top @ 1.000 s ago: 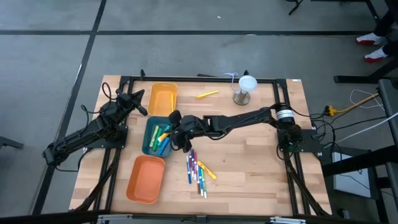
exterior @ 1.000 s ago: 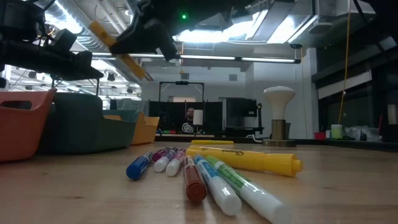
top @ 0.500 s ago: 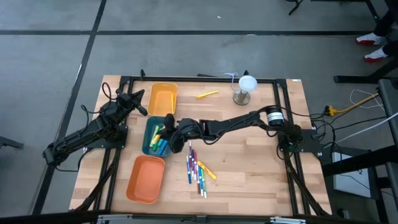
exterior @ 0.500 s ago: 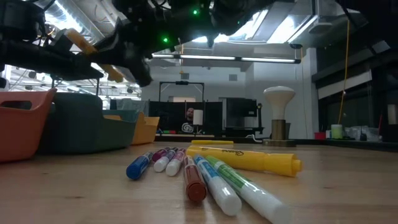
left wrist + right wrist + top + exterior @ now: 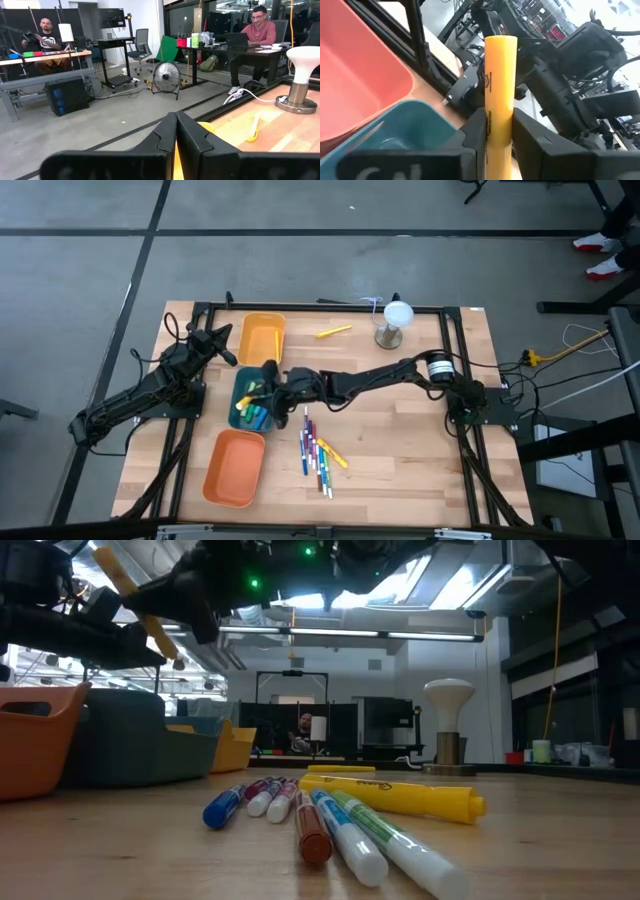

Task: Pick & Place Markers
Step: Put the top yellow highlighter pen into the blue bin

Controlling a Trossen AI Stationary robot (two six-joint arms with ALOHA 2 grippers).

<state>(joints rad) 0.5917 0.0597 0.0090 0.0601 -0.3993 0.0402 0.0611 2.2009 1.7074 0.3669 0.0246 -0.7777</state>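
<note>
My right gripper (image 5: pixel 264 388) reaches from the table's right to above the teal tray (image 5: pixel 241 418) and is shut on a yellow marker (image 5: pixel 499 75), also seen slanting high in the low view (image 5: pixel 135 598). Several markers (image 5: pixel 258 410) lie in the teal tray. More markers (image 5: pixel 318 452) lie flat in a loose row on the wood near the table's middle, and one yellow marker (image 5: pixel 334 332) lies at the far side. My left gripper (image 5: pixel 226 346) waits shut at the table's left, beside the yellow tray (image 5: pixel 262 338). My right gripper pinches the yellow marker's barrel (image 5: pixel 498 112) between its two fingers (image 5: pixel 476 127). The fingers come about level from the table's right. The marker is lifted clear and tilted above the teal tray, most of its length sticking out past the fingers.
An orange tray (image 5: pixel 235 467) sits near the front left. A white-topped lamp-like stand (image 5: pixel 395 322) is at the far side. Black frame rails (image 5: pixel 320 308) run along the table's edges. People sit at desks in the room beyond.
My right gripper has carried the yellow marker toward the table's left edge, from the teal tray's right rim to over the tray, and has tipped. The marker stands steeper than before and stays held clear.
</note>
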